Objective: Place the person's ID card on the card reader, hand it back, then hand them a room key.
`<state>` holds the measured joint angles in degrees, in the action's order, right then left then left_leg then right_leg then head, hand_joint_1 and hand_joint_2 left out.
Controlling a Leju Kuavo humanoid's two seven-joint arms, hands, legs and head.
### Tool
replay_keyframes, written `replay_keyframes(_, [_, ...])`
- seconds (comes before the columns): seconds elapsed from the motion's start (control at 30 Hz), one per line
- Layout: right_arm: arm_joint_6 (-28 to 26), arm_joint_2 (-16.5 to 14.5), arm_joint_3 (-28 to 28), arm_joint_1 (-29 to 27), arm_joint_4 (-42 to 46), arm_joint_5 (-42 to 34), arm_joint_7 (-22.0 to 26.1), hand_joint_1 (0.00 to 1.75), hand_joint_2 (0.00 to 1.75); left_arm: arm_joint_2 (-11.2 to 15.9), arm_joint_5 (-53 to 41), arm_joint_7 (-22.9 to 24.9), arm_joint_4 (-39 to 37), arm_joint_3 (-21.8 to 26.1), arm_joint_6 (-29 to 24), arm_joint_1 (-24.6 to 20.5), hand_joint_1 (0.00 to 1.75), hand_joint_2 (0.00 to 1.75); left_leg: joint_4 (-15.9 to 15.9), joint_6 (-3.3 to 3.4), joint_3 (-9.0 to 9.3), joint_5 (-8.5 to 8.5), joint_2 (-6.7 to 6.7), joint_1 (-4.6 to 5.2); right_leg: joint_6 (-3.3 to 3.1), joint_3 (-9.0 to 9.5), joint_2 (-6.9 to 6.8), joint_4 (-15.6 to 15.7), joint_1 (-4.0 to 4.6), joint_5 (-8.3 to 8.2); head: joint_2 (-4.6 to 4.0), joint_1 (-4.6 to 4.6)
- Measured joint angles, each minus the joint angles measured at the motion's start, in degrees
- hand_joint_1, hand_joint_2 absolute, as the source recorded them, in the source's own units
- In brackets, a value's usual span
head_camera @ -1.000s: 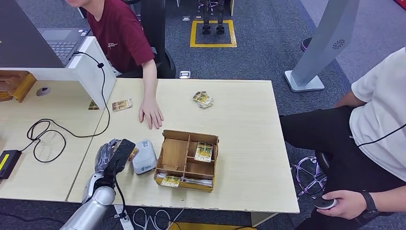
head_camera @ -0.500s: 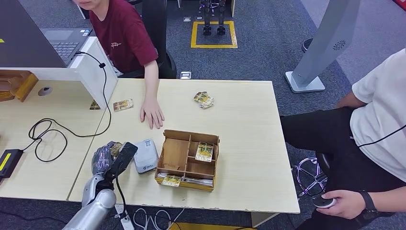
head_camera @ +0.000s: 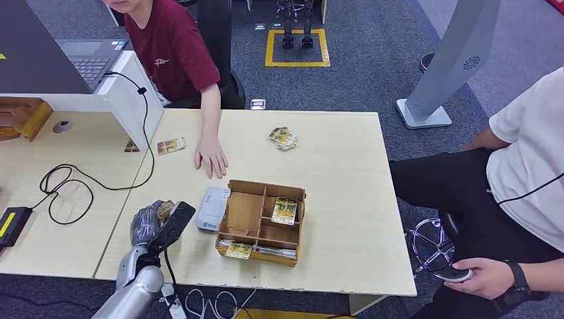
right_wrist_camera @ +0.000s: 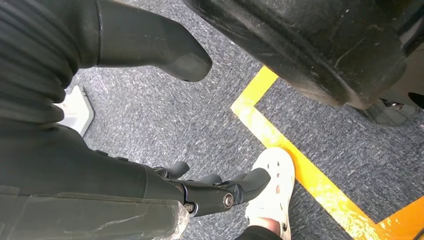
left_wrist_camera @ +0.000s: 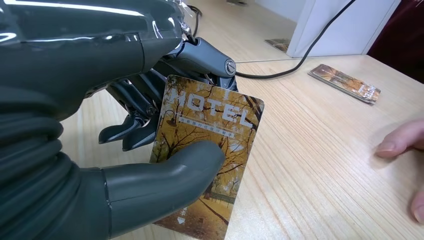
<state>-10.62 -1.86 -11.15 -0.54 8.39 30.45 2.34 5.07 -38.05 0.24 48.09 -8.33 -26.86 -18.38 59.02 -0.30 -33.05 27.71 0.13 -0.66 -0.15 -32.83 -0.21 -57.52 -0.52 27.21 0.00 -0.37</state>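
Your worktop [head_camera: 332, 153] carries the wooden box [head_camera: 261, 221], with the card reader [head_camera: 213, 208] touching its left side. The person's hand [head_camera: 211, 158] lies flat beyond the reader, ahead and right of your left hand [head_camera: 158, 222], which pinches the card [left_wrist_camera: 207, 150], marked HOTEL, under its thumb. Your right hand [right_wrist_camera: 210, 192] hangs by the floor, released.

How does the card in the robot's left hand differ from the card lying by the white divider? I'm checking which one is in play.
The held card is off the table, pinched between thumb and fingers of the left hand; the loose card lies flat on the table, untouched. The held card stands tilted on edge with HOTEL readable; the loose card's large HOTEL print is readable too. Both show an orange-brown autumn picture.
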Motion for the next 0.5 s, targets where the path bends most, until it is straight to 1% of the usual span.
replay_keyframes(0.33, [-0.1, 0.0, 0.0, 0.1, 0.0, 0.1, 0.0, 0.0, 1.75, -0.8, -3.3, 0.9, 0.0, 0.3, 0.2, 0.2, 1.75, 1.75, 0.0, 0.0, 0.01, 0.0, 0.0, 0.01, 0.0, 0.01, 0.0, 0.0, 0.0, 0.0, 0.0, 0.0])
replay_keyframes(0.5, [-0.1, 0.0, 0.0, 0.1, 0.0, 0.0, 0.0, 0.0, 1.75, -1.3, -2.2, -1.4, 1.4, 1.1, 1.5, 1.0, 1.75, 1.75, 0.0, 0.0, 0.02, 0.0, 0.0, 0.01, 0.0, 0.01, 0.0, 0.0, 0.0, 0.0, 0.0, 0.0])
